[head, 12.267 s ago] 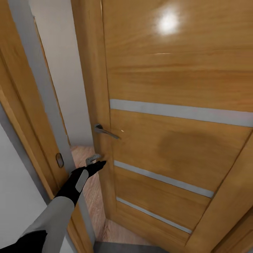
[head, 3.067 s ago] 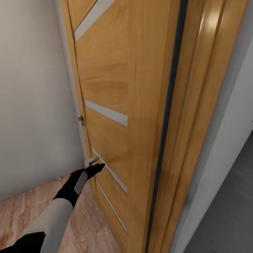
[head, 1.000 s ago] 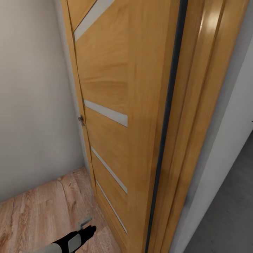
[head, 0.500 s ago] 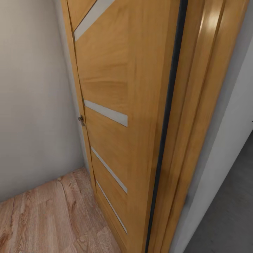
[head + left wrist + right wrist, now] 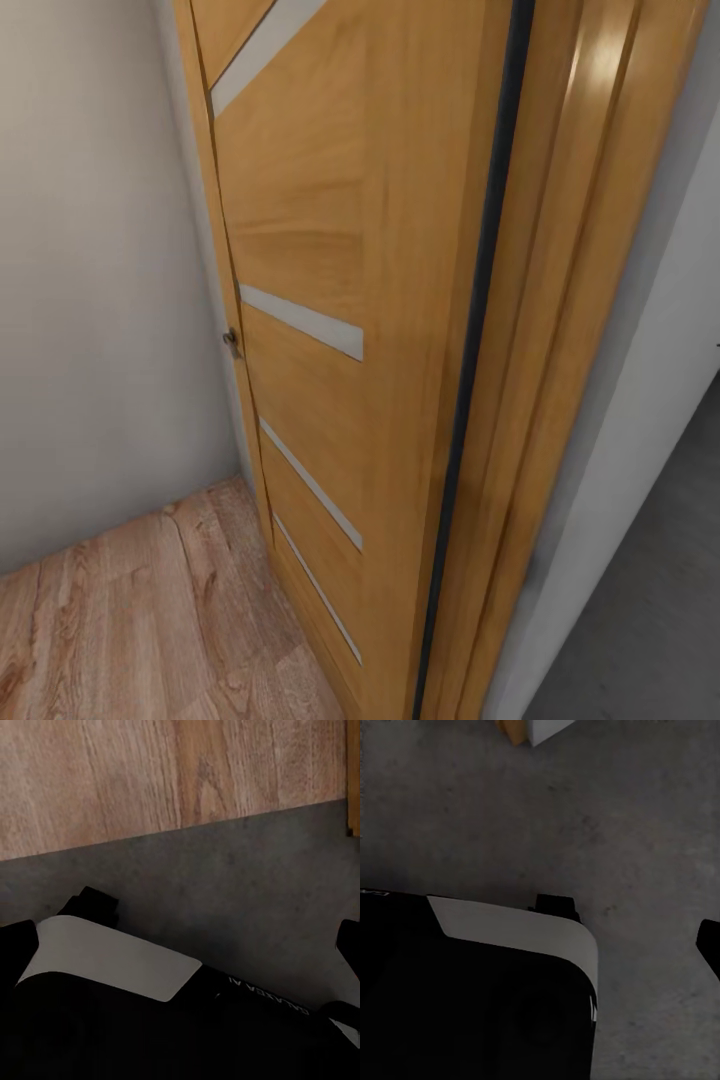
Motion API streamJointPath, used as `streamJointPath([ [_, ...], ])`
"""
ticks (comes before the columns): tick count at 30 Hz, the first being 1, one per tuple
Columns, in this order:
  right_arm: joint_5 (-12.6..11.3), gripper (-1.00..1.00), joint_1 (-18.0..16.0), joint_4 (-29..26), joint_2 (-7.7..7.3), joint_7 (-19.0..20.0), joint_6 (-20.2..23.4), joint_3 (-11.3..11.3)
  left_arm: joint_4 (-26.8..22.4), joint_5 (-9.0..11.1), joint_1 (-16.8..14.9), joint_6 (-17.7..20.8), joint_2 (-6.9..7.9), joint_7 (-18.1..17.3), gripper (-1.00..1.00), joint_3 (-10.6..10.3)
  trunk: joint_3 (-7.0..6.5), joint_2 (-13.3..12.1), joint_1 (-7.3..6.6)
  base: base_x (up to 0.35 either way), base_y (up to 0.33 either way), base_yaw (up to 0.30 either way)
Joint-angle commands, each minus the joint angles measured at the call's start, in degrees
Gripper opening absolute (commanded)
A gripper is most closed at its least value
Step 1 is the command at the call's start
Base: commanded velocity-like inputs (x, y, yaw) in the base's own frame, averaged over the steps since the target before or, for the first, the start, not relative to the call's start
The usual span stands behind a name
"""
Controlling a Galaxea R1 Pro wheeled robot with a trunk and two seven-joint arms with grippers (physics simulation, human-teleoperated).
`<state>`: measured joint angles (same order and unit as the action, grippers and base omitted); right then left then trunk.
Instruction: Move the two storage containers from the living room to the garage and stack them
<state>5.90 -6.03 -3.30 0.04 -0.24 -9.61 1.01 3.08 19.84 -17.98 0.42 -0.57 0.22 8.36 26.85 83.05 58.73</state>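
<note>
The two storage containers are out of view. In the head view an open wooden door (image 5: 330,300) with grey strips stands edge-on in front of me, its frame (image 5: 560,330) to the right. The left wrist view looks down on my own black-and-white body (image 5: 112,967), with a dark fingertip (image 5: 349,945) at each side edge. The right wrist view shows the same kind of body part (image 5: 510,937) over concrete, and a dark fingertip (image 5: 709,941) at its edge. The left view shows its jaws wide open.
Light wood-plank flooring (image 5: 130,610) runs left of the door, up to a white wall (image 5: 90,280). Dark-grey concrete floor (image 5: 650,600) lies right of the frame. Under the left arm, planks (image 5: 150,772) meet concrete (image 5: 247,885). A small door latch (image 5: 232,342) sticks out.
My left arm, stretched toward the door three seconds ago, dropped to the head view's bottom edge and has since left it. The door and the view stay as they were.
</note>
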Motion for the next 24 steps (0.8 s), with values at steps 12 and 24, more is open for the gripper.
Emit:
streamJointPath([
  [12,0.4,1.00,0.0,0.2,0.22,-0.1,-0.1,0.1,0.1,0.0,0.6,-0.1,-0.05,0.1,1.00,0.4,0.06,0.0,0.00,0.000,0.000,0.166],
  [24,0.4,1.00,0.0,0.3,0.14,-0.1,-0.1,0.1,0.0,0.1,0.6,-0.1,-0.07,0.1,1.00,0.5,0.06,0.0,0.00,0.000,0.000,0.290],
])
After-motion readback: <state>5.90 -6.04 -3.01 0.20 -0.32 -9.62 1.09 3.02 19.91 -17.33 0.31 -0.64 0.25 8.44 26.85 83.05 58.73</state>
